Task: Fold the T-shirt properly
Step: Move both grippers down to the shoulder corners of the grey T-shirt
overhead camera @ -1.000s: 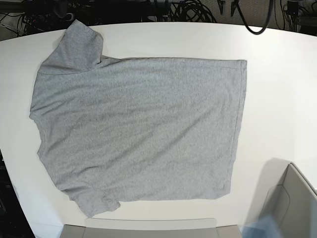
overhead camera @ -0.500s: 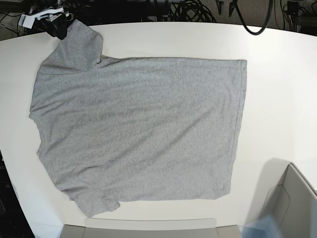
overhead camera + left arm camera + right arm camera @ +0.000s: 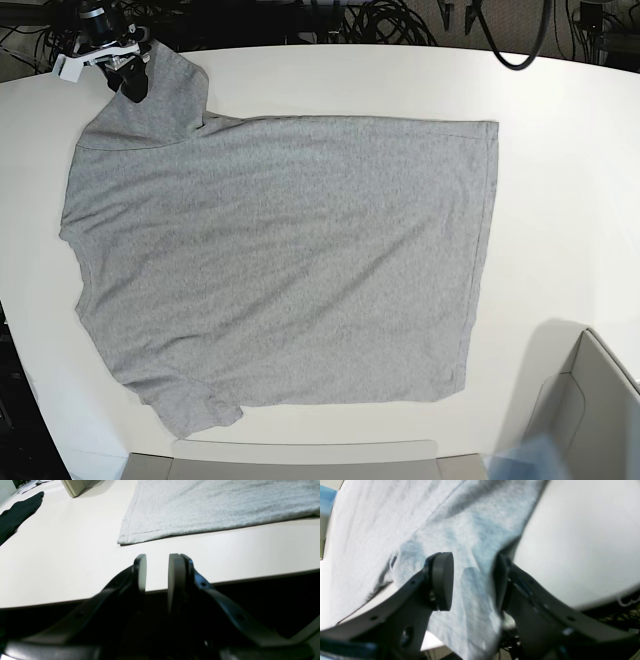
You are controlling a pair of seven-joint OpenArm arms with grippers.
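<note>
The heather-grey T-shirt [image 3: 280, 260] lies spread flat on the white table [image 3: 570, 180], plain side up, collar end to the left and hem to the right. My right gripper [image 3: 128, 80] is at the far-left sleeve's end. In the right wrist view its fingers [image 3: 442, 580] stand wide apart, so the gripper [image 3: 472, 577] is open, with sleeve cloth [image 3: 470, 530] between and below the fingers. My left gripper [image 3: 156, 572] hovers at the table's edge, open by a narrow gap and holding nothing, just short of a hem corner [image 3: 122, 540]. Only its fingertips show at the top edge of the base view.
A grey box [image 3: 590, 400] stands at the front right with something blue [image 3: 530, 460] beside it. A grey tray edge [image 3: 300, 460] runs along the front. Cables [image 3: 390, 20] lie behind the table. A black cloth [image 3: 17, 512] and a beige box corner [image 3: 77, 486] show in the left wrist view.
My right gripper has come into the base view at the top left and moved in onto the sleeve's end. The T-shirt has not shifted.
</note>
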